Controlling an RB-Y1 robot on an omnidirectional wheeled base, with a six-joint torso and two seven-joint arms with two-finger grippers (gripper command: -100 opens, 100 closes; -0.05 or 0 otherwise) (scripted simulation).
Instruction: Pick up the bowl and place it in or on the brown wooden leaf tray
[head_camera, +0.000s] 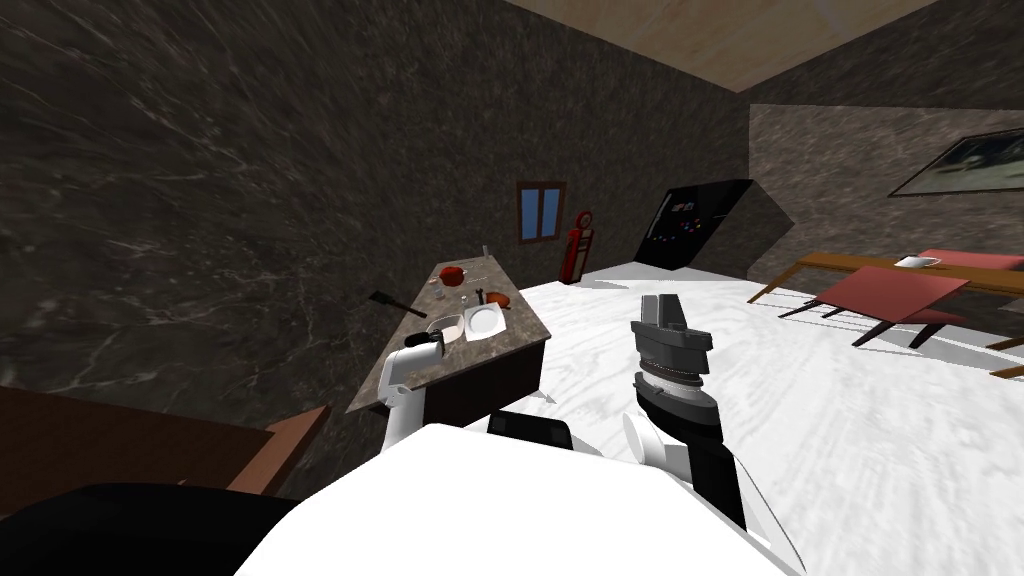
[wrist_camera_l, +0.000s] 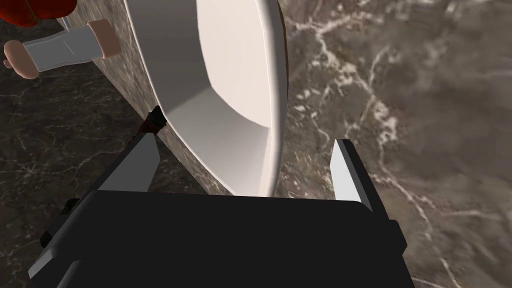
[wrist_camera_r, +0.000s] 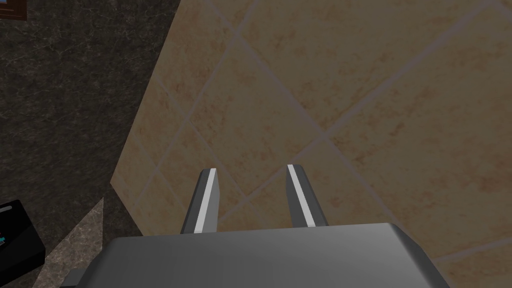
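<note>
A white bowl stands on the dark marbled counter, close to its near end. My left gripper is open, and the bowl's near wall and rim reach in between its fingers without either blade touching it. In the head view the left gripper hangs right at the bowl. A small orange-brown thing lies farther along the counter; I cannot tell whether it is the tray. My right gripper is raised above the floor, its fingers a little apart with nothing between them.
A white square plate lies beside the bowl. A red thing and a grey roller with pink ends sit farther along the counter. The dark marbled wall runs behind it. A brown table stands far right.
</note>
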